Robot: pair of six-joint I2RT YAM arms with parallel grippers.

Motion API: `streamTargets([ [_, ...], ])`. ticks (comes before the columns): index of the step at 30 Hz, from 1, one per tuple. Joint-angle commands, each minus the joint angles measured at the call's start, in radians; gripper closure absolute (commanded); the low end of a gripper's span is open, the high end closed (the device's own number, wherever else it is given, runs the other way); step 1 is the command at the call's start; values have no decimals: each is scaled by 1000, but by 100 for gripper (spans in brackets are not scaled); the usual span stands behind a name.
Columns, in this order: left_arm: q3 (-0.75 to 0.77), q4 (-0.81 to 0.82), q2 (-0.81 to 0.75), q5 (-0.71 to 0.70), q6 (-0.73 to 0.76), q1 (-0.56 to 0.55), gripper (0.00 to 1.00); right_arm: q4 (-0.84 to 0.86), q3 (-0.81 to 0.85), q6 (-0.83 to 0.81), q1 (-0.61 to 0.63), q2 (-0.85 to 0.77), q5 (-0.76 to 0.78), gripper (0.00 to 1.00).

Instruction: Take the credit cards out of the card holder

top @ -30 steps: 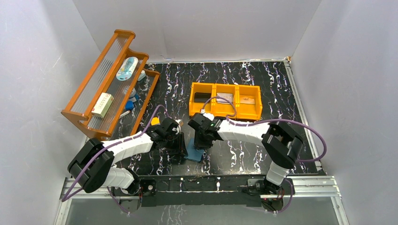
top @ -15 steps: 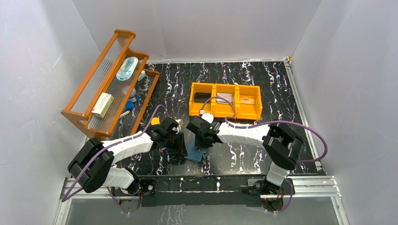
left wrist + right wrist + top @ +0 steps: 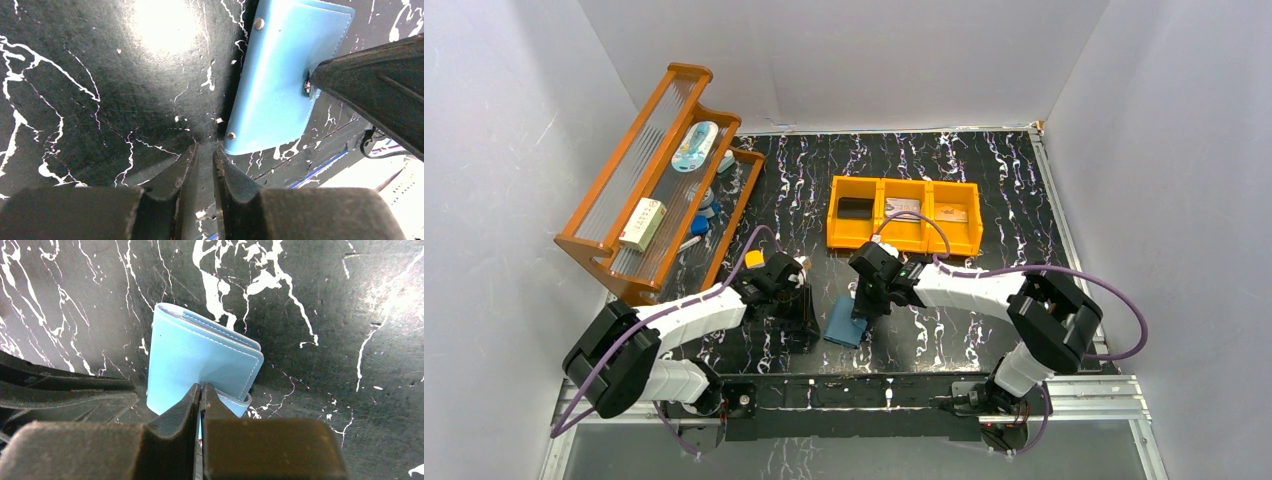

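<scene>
The card holder [image 3: 845, 323] is a teal-blue wallet, folded shut, on the black marbled table between both grippers. My right gripper [image 3: 201, 390] is shut on its near edge, pinching a thin blue flap; it shows from above in the top view [image 3: 865, 300]. My left gripper [image 3: 205, 150] is shut and empty, with its tips just left of the wallet's studded corner [image 3: 280, 75]. No card shows in the wallet. A greyish card [image 3: 902, 209] and a tan card [image 3: 953, 213] lie in the orange bin.
The orange three-compartment bin [image 3: 905, 245] stands behind the wallet, with a black item [image 3: 855, 206] in its left compartment. A wooden tiered rack [image 3: 652, 180] with small items stands at the far left. A small yellow-orange block [image 3: 754, 259] lies by the left arm.
My right arm has swung to the right and its gripper has shifted slightly right over the wallet, which has moved a little with it. The left arm has barely moved.
</scene>
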Motion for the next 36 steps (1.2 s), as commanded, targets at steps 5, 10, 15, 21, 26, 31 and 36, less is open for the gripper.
streamTargets([
  [5, 13, -37, -42, -13, 17, -3, 85, 28, -16, -10, -5, -55, -37, 90],
  [10, 41, -16, -75, -10, 9, -3, 70, -4, -15, -4, -5, -59, -12, 90],
  [15, 86, 17, -51, 14, 20, -3, 48, -71, 19, -13, -4, -45, 27, 90],
  [21, 138, 37, 24, 49, 55, -3, 39, -61, 24, -6, -5, -35, 14, 90],
  [26, 126, 10, 68, 37, 58, -7, 40, -60, 29, -3, -4, -35, 10, 90],
  [31, 146, -16, 125, 14, 91, -25, 42, -52, 30, 0, -4, -27, 1, 90],
  [36, 185, -82, 182, -98, 104, -86, 46, -43, 31, 2, -4, -31, -3, 92],
])
